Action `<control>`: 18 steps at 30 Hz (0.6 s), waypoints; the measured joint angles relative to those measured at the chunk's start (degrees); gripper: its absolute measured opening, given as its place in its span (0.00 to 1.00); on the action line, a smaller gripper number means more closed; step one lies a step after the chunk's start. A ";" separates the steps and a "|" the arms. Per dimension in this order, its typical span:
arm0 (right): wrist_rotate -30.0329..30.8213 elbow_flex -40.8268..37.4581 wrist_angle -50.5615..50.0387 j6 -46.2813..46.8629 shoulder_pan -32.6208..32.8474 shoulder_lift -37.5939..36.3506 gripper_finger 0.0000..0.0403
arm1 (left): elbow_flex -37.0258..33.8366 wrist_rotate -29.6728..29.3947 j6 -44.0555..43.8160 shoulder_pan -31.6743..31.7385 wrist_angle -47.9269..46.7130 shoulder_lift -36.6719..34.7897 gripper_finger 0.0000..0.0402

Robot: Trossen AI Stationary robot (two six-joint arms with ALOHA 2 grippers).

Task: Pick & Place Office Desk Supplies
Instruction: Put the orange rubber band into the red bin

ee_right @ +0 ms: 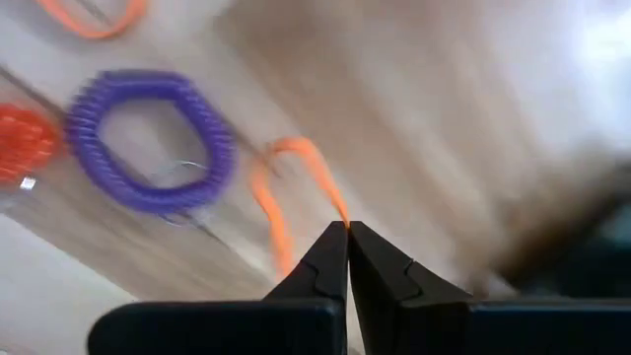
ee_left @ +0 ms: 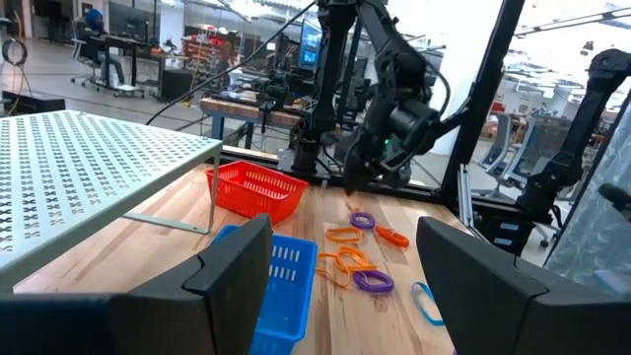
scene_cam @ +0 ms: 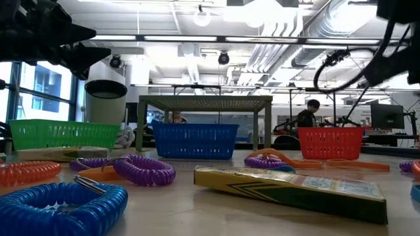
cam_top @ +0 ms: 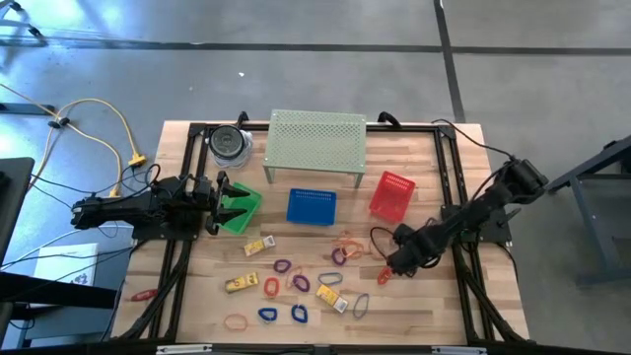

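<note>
Office desk supplies lie scattered on the near half of the wooden table [cam_top: 424, 316]: purple coil loops [cam_top: 283, 266], blue coil loops [cam_top: 299, 314], a red loop [cam_top: 271, 287], yellow boxes [cam_top: 237, 284] and thin orange bands [cam_top: 348, 240]. My right gripper [cam_top: 386, 268] points down at the right of this spread, shut on a thin orange band loop [ee_right: 286, 187]. A purple coil loop [ee_right: 148, 143] lies on the wood below it. My left gripper [cam_top: 222, 202] waits level at the left, open [ee_left: 345, 286], beside the green basket [cam_top: 245, 209]. My right gripper pinches the thin orange band at one point on its strand [ee_right: 340, 212], between the very tips of its two fingers. The fingers come from above, pointing steeply down. The band's loop hangs slack below the tips; whether its lower part is clear of the table, I cannot tell.
A blue basket [cam_top: 312, 206], a red basket [cam_top: 391, 194] and a pale perforated shelf [cam_top: 316, 141] stand across the table's middle and far side. A round container [cam_top: 229, 144] sits at the far left. Black frame rails [cam_top: 449, 177] border the table.
</note>
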 joint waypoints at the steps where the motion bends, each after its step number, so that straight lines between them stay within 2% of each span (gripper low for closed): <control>1: 1.16 1.38 -1.56 0.00 0.20 -0.08 0.00 | -0.01 -0.01 -0.45 0.02 0.00 0.01 0.61; 7: 7.76 10.22 -7.00 -2.10 0.43 -0.16 0.00 | 0.00 0.01 -1.41 0.02 -0.04 0.01 0.61; 18: 27.99 22.48 -11.61 -9.59 2.65 -0.29 0.00 | -0.01 0.01 -1.15 0.00 -0.33 0.01 0.61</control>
